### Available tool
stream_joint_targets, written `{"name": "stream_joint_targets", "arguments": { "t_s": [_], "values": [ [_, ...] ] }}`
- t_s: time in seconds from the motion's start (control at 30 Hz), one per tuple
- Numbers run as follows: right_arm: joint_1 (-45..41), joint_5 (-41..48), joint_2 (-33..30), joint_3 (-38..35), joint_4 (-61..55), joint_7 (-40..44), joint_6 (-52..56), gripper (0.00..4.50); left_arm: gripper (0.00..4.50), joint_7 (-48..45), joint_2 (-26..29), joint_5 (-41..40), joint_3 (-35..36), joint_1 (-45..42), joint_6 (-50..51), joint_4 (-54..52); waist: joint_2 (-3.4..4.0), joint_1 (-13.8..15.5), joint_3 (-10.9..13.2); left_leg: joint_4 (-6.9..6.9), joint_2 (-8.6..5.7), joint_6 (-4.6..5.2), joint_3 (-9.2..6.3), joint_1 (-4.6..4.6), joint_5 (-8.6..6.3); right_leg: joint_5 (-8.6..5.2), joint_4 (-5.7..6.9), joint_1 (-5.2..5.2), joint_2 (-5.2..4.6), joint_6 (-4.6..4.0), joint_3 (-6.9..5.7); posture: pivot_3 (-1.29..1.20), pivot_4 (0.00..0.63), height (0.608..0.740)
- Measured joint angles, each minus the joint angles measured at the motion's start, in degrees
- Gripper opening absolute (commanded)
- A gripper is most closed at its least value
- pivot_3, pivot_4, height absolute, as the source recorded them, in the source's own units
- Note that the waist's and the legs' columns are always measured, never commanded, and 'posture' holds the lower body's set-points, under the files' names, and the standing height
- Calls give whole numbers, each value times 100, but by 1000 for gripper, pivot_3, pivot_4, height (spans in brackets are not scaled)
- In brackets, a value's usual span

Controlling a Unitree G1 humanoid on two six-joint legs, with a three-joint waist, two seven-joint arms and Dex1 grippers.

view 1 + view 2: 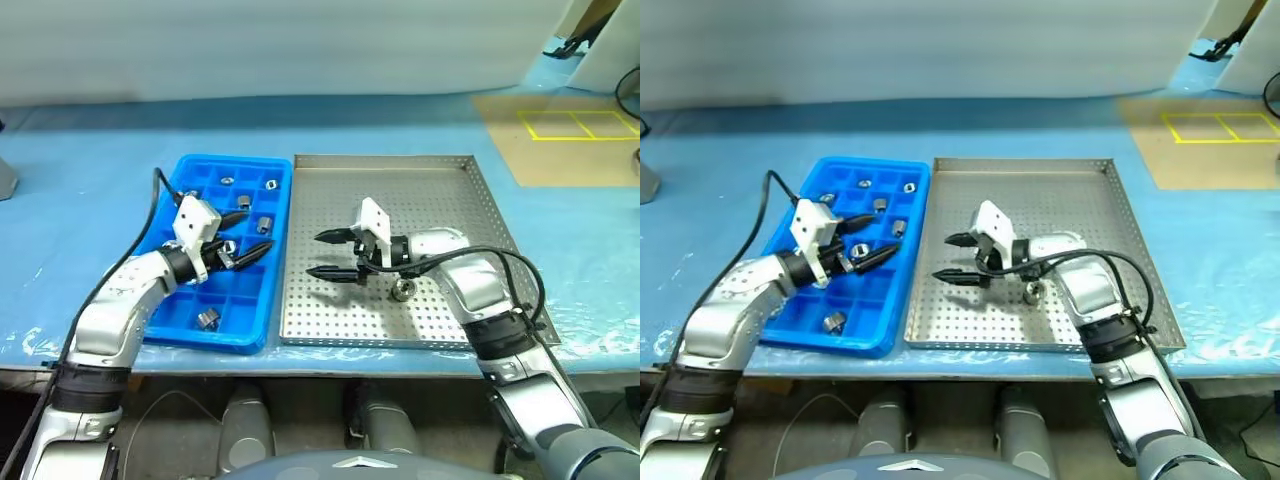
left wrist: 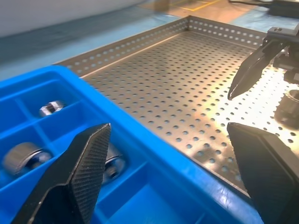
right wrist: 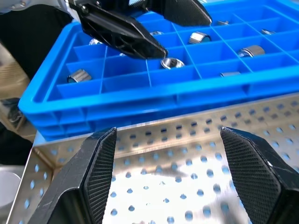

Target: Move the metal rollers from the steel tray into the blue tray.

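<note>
The blue tray [image 1: 232,160] lies left of the steel tray [image 1: 400,190], and the two touch side by side. Several metal rollers [image 1: 208,318] rest in the blue tray's compartments [image 3: 200,37]. One metal roller [image 1: 403,290] lies on the steel tray's perforated base, under my right wrist. My left gripper [image 1: 256,230] hovers over the blue tray's right half, pointing toward the steel tray, open with nothing between its fingers [image 2: 88,163]. My right gripper [image 1: 314,254] hangs over the steel tray's left part, pointing at the blue tray, open and empty.
Both trays sit on a table covered with a blue sheet [image 1: 80,200], close to its front edge. A brown mat with yellow tape lines [image 1: 570,135] lies at the back right. A grey object [image 1: 5,180] pokes in at the far left.
</note>
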Motion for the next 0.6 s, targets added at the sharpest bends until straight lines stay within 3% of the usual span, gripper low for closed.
{"name": "stream_joint_targets", "arguments": {
  "t_s": [0.2, 0.6],
  "values": [
    [223, 82, -254, -65, -464, -347, 353, 3674, 4237, -374, -113, 138, -145, -475, -340, 668, 1, -110, 0, 32, 6, 9, 0, 1, -5, 4, 9, 9, 4, -6, 1, -282, 150, 740],
    [528, -84, -707, -109, -319, -1034, 552, 3674, 4237, -859, -459, 327, -391, -1144, -601, 1464, 1, -180, 0, 60, 6, 22, 1, 0, -14, 7, 10, 20, 3, -4, 7, -398, 150, 740]
  ]
}}
